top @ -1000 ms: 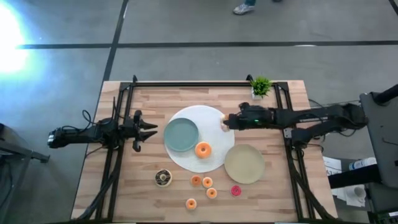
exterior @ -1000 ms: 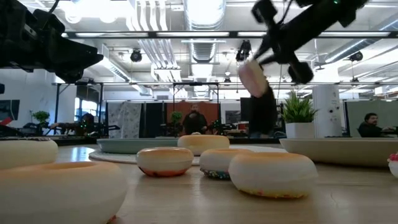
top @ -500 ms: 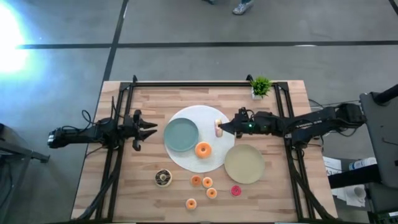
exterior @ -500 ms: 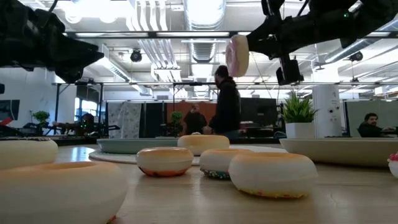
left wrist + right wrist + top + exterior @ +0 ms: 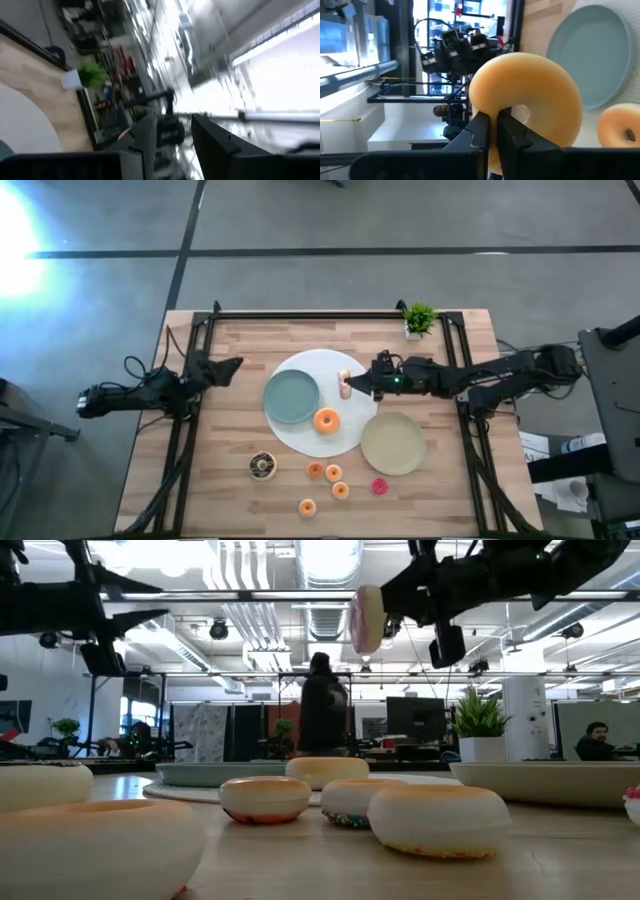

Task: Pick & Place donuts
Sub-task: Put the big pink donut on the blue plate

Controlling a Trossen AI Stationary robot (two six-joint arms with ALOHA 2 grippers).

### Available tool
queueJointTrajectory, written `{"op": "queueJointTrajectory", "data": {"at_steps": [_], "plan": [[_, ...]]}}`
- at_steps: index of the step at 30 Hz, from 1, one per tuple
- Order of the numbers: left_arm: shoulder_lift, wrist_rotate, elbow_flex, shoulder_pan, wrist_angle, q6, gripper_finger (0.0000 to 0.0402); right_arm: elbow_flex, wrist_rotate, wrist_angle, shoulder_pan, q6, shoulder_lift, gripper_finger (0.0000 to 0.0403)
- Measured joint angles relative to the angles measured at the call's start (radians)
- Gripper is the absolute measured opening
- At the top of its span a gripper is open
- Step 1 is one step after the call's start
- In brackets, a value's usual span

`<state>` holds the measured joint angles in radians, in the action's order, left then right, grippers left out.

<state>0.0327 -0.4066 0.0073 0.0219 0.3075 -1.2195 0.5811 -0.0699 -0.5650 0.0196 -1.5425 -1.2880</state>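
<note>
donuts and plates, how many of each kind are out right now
Donuts: 8. One in the right gripper, one orange on the white plate, six on the table.
Plates: 3, white, teal and beige.
Potted plants: 1.
Total: 12

A: What sits on the wooden counter?

B: A large white plate at the middle, a beige plate beside it, and a small potted plant at the far edge.

A: And near the front?

B: A brown donut, four orange donuts and a red donut.
</note>
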Motion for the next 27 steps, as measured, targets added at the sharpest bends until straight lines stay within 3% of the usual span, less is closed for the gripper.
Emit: {"op": "queueJointTrajectory", "data": {"at_steps": [3,6,12,16,21,27], "plan": [[0.005,-0.097,0.0,0.0,0.005,-0.005,0.0098,0.021,0.002,-0.002,0.0,-0.021,-0.041,0.0013],[0.01,-0.101,0.002,-0.001,0.049,0.052,0.0098,0.045,0.007,-0.052,0.0,-0.029,-0.09,0.0013],[0.071,0.071,0.09,-0.006,0.058,0.217,0.0098,0.137,0.025,-0.13,0.012,-0.064,-0.215,0.0013],[0.186,0.11,0.18,-0.023,-0.109,0.322,0.009,0.207,0.112,-0.158,0.029,-0.069,-0.298,0.0013],[0.359,0.185,0.241,-0.033,-0.186,0.25,0.0077,0.276,0.229,-0.225,0.05,-0.04,-0.379,0.0013],[0.443,0.223,0.254,-0.032,-0.173,0.188,0.0076,0.328,0.396,-0.235,0.074,-0.021,-0.431,0.0013]]}}
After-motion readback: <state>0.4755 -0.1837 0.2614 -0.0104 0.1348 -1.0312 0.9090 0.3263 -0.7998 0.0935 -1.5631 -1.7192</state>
